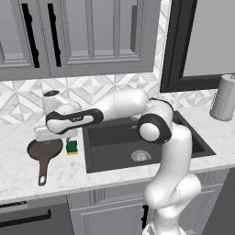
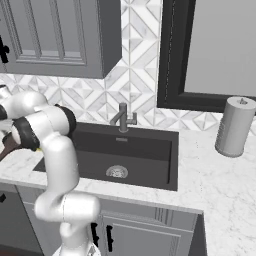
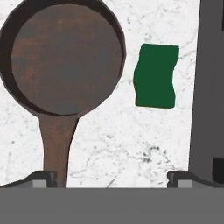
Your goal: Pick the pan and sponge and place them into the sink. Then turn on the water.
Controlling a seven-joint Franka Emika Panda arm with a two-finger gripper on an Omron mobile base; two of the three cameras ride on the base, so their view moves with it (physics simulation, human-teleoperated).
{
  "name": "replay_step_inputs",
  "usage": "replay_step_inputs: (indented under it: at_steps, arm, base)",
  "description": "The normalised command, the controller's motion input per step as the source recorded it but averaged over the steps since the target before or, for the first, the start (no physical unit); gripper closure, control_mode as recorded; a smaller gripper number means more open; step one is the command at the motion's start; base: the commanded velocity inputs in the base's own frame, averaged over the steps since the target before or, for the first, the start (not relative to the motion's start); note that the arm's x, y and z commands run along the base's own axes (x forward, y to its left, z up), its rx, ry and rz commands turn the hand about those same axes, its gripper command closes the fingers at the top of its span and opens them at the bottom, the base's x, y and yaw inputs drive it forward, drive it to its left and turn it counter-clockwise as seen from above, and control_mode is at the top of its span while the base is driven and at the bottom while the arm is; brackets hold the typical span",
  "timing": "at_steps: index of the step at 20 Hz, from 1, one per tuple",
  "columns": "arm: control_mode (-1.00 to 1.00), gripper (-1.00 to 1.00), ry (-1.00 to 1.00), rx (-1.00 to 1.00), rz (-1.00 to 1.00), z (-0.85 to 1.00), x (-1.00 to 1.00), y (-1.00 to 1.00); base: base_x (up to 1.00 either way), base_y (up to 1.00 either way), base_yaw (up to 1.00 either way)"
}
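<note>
Marble desk (image 1: 18, 176) is carrying the pan (image 1: 45, 149) and the sponge (image 1: 72, 147) at the left of the left base view, both lying just left of the sink (image 1: 110, 137). The pan's handle is pointing toward the lower edge of that frame, and the sponge is sitting just beside the pan's right rim, apart from it. In the hand view, the pan (image 3: 65, 57) is filling the upper left, and the sponge (image 3: 156, 75) is lying at the upper right, beside the sink's dark edge (image 3: 208, 87). The claw (image 3: 111, 178) is hanging above them with its fingers spread wide, holding nothing. In the right base view, the faucet (image 2: 123, 118) is standing behind the sink at the frame's middle.
</note>
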Motion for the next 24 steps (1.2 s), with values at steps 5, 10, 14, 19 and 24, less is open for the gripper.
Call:
replay_step_inputs:
  at_steps: [5, 10, 14, 19, 24]
  arm:
    - [-1.00, -1.00, 0.00, 0.00, 0.00, -0.26, 0.00, 0.27]
    - [-1.00, -1.00, 0.00, 0.00, 0.00, -0.25, 0.00, 0.33]
    - [-1.00, -1.00, 0.00, 0.00, 0.00, -0.22, -0.01, 0.26]
    - [-1.00, -1.00, 0.00, 0.00, 0.00, -0.20, -0.05, 0.17]
    - [-1.00, -1.00, 0.00, 0.00, 0.00, -0.23, 0.00, 0.16]
  base:
    - [0.00, 0.00, 0.00]
    - [0.00, 0.00, 0.00]
    - [0.00, 0.00, 0.00]
    - [0.00, 0.00, 0.00]
    - [0.00, 0.00, 0.00]
